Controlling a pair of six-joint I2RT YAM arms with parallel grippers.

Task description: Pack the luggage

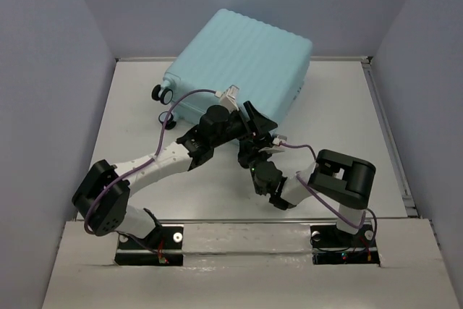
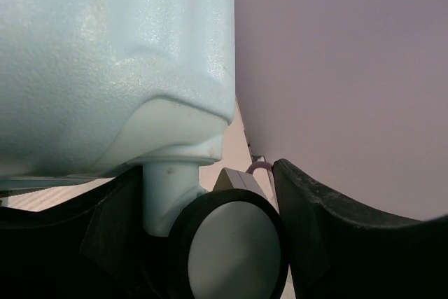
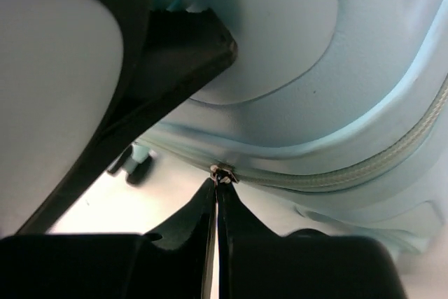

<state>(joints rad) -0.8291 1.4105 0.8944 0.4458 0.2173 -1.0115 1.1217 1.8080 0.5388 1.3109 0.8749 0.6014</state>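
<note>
Item: luggage (image 1: pixel 242 63), shells shut, at the table's (image 1: pixel 145 106) far edge. Your right gripper (image 3: pixel 218 194) was pinched on the zip pull (image 3: pixel 222 173). Your left gripper (image 2: pixel 206 173) stood open astride a wheel (image 2: pixel 234 250). Step: zipping, apparently. Next move probably needed a steady draw without losing the pinch.

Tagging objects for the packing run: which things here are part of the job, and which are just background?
Job:
- pale aqua ribbed hard-shell suitcase
- its small metal zip pull, right jaws shut on it
- its black spinner wheel, left jaws either side

Just there:
- white table
- grey-lilac enclosure walls
</note>
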